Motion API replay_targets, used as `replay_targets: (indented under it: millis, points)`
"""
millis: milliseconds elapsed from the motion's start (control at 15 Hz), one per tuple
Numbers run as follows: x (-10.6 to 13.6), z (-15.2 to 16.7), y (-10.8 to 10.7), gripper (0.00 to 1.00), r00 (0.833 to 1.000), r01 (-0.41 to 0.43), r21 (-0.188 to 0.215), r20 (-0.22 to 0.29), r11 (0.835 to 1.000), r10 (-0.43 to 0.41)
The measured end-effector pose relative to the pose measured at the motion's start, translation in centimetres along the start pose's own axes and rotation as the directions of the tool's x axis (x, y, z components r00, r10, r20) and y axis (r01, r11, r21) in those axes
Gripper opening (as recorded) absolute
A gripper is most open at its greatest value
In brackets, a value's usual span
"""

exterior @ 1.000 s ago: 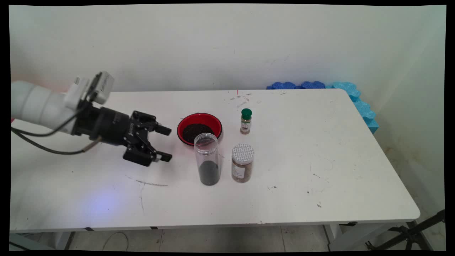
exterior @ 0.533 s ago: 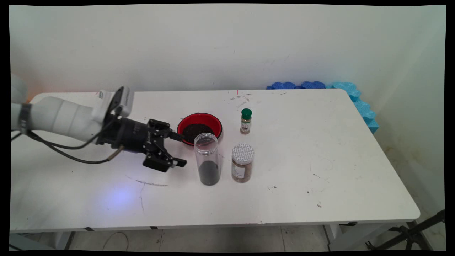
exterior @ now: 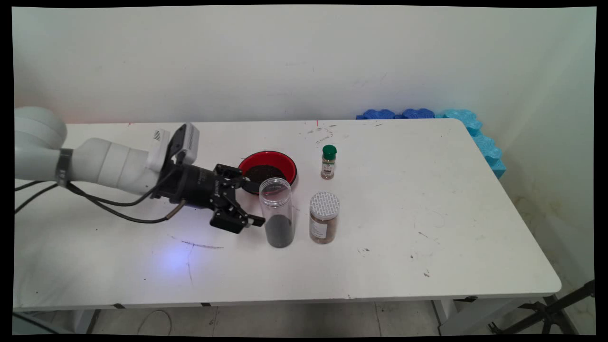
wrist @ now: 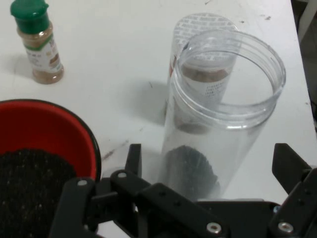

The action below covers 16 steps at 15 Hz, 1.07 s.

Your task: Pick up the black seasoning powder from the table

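Clear jar (exterior: 277, 212): a tall lidless cylinder of see-through plastic, upright near the middle of the tabletop and a little toward its near edge, with a dark layer of grains at its bottom. In the hand view (wrist: 218, 111) its open mouth stands between the two fingers, and I cannot tell whether either one touches its wall.

Tabletop (exterior: 427, 199): white and scuffed, with pen-like marks near its far edge and a few dark specks toward its near right corner.

Arm (exterior: 109, 164): white, coming in low from the tabletop's left edge with black cables hanging under it.

Gripper (exterior: 249, 199): black, slanting down and pointing toward the right edge, its fingers spread wide and gripping nothing. One fingertip (exterior: 258, 221) is at the jar's near left side, the other over the rim of the bowl. In the hand view (wrist: 208, 163) the fingers rise on either side of the jar.

Red bowl (exterior: 267, 171): black outside, filled with dark grains, just behind the clear jar and toward the far edge (wrist: 44, 153).

Brown jar (exterior: 324, 217): upright with a patterned white lid and brown contents, just beside the clear jar toward the right edge, apart from it (wrist: 205, 29).

Spice bottle (exterior: 328, 162) (wrist: 38, 42): small, green-capped, upright, beyond the brown jar toward the far edge, right of the bowl.
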Motion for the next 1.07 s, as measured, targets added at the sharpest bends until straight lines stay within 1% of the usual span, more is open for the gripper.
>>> replay_targets:
  millis: [467, 1067]
  points:
    - [0.3, 2.0, -0.1, 1.00, 0.999, -0.033, -0.017, -0.018, 0.999, 0.032]
    - [0.7, 3.3, -0.2, 1.00, 0.997, -0.065, -0.031, -0.032, 0.997, 0.064]
